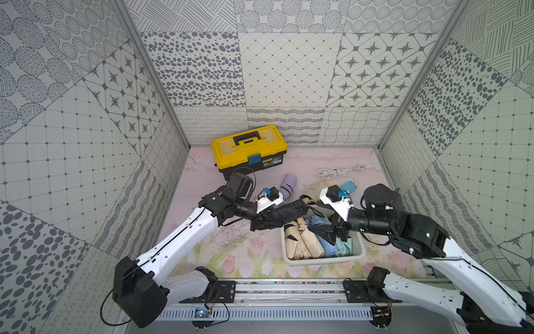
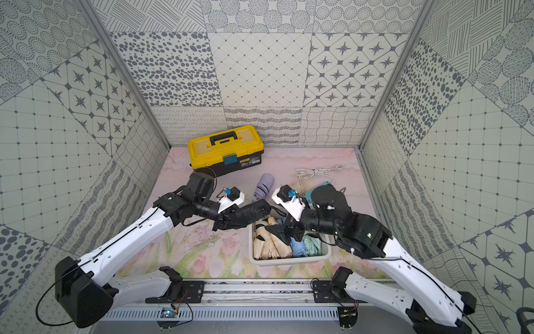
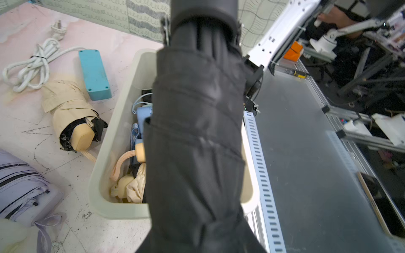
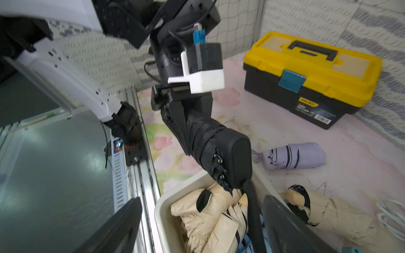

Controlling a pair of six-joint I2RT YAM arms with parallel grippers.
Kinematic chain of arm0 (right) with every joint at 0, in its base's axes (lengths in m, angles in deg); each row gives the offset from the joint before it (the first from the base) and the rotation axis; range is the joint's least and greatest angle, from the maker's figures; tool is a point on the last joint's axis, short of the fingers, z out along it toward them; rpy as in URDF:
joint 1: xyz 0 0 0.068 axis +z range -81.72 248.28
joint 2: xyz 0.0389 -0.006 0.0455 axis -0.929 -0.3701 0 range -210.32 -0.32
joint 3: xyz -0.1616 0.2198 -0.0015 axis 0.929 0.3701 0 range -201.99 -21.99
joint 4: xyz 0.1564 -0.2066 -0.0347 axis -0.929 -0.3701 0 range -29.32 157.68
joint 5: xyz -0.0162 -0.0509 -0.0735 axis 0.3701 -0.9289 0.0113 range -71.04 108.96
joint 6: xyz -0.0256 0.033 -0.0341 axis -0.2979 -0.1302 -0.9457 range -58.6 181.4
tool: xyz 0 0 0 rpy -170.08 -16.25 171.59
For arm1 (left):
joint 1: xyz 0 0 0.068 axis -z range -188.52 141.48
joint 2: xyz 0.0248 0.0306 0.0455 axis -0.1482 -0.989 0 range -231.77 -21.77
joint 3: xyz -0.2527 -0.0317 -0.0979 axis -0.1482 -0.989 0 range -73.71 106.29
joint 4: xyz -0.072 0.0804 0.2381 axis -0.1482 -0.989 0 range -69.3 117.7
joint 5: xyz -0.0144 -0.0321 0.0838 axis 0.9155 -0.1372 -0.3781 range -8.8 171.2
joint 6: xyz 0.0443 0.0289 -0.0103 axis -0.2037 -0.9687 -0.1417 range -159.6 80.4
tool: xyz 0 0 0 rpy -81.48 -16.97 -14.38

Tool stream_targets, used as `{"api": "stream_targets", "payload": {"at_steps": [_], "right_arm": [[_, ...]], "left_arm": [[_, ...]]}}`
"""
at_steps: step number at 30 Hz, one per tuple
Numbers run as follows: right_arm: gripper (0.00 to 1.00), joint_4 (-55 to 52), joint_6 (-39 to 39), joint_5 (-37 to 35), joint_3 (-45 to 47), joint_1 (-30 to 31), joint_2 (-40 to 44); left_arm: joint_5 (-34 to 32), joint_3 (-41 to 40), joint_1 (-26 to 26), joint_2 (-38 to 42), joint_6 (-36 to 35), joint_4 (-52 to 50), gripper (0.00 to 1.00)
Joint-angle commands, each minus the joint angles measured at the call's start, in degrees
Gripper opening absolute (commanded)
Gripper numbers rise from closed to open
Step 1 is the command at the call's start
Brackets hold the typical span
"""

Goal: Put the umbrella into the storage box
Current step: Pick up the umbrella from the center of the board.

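Mid-frame, the left gripper (image 4: 186, 131) clamps the black umbrella (image 4: 210, 142) — handle over the storage box (image 4: 163, 206) rim; the right gripper (image 4: 201, 230) gapes wide higher up.

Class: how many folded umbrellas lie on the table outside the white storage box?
2: a lavender umbrella near the toolbox, a beige umbrella beside the storage box. The left hand holds a black umbrella. More may be hidden.

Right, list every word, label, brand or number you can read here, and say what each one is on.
Nothing is sharp enough to quote.
Yellow brand badge on the black front of the yellow-and-black toolbox: lettering too blurred to read.
White barcode sticker beside the badge: digits too small to read.
Small print between the two: illegible.
No other lettering can be made out.
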Motion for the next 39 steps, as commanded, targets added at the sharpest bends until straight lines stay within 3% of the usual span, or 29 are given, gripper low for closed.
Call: {"api": "stream_targets", "payload": {"at_steps": [1, 4, 7, 11, 23, 32, 35, 39], "right_arm": [[0.90, 19.7, 15.7, -7.8, 10.6, 0.0, 3.8], [0.89, 32.7, 23.7, -9.1, 19.2, 0.1, 4.6], [0.89, 40.7, 26.9, -7.8, 22.1, 0.4, 0.6], [0.92, 50.1, 28.6, -7.4, 23.9, 0.5, -4.9], [0.90, 66.3, 31.2, -5.5, 22.2, -0.2, -13.8], [0.87, 67.9, 31.3, -1.1, 18.7, -1.9, -14.4], [0.83, 67.2, 31.1, -0.1, 17.6, -2.9, -14.6], [0.68, 65.7, 31.2, 1.9, 15.5, -3.8, -16.0]], "left_arm": [[1.9, -8.8, 0.0, 2.5, 35.7, 46.4, 0.23], [-1.3, -12.7, 0.1, 2.1, 48.0, 60.7, 0.24], [-3.5, -15.7, 0.6, 0.9, 58.1, 74.4, 0.24], [-5.4, -17.9, 1.6, -1.1, 65.1, 84.3, 0.25], [-5.1, -19.4, 3.8, -3.5, 71.4, 95.2, 0.25], [-6.1, -21.2, 5.4, -4.0, 71.8, 98.0, 0.24], [-6.1, -21.4, 6.0, -4.3, 71.8, 98.9, 0.24], [-5.7, -21.7, 6.3, -4.6, 72.4, 99.8, 0.24]]}}
